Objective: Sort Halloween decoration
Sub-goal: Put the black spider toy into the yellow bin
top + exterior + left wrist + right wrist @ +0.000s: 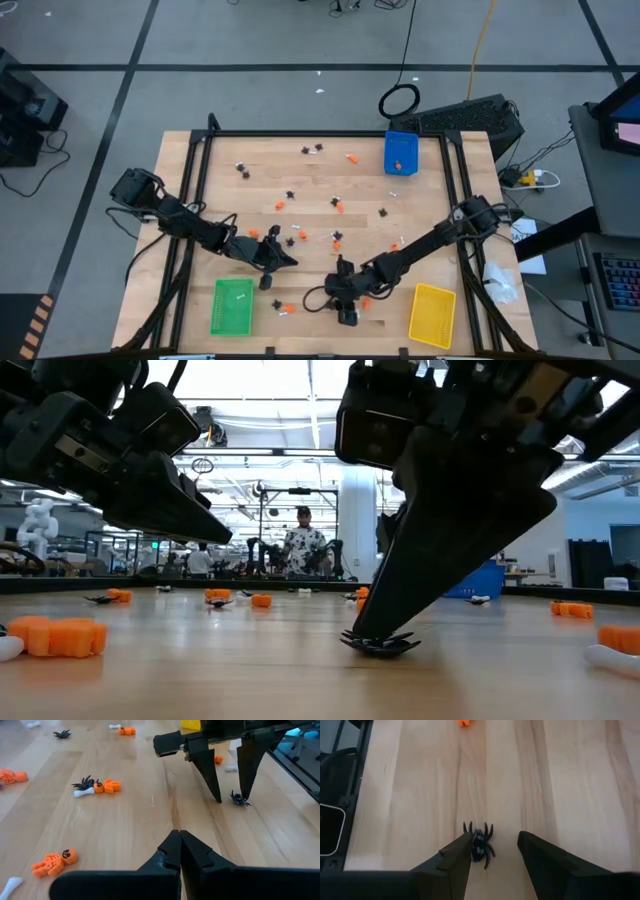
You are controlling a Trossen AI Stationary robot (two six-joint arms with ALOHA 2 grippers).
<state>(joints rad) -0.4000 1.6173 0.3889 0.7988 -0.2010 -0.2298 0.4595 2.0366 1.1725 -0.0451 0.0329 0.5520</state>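
Observation:
Tiny Halloween decorations lie scattered on the wooden table (pixel 200 200): orange figures (pixel 55 862), white bones (pixel 84 792) and black spiders. One black spider (pixel 481 842) lies flat near the table's front, between the green tray (pixel 232 305) and the yellow tray (pixel 432 315). My right gripper (pixel 495 837) stands open over it, slanting down, one finger on either side. Left of it my left gripper (pixel 179 837) is shut and holds nothing, a little above the wood. My right gripper meets the spider only with one fingertip (pixel 466 842), which stands against the spider's side (pixel 476 845). The other finger (pixel 527 842) stands apart from it. The fingers come slanting down from above. The spider lies flat on the wood (pixel 380 644).
A blue tray (pixel 400 152) stands at the table's far right. A spider, a bone and an orange piece lie together (pixel 95 786) ahead of my left gripper. More orange pieces (pixel 55 637) lie near the front. People stand in the room beyond the table (pixel 303 550).

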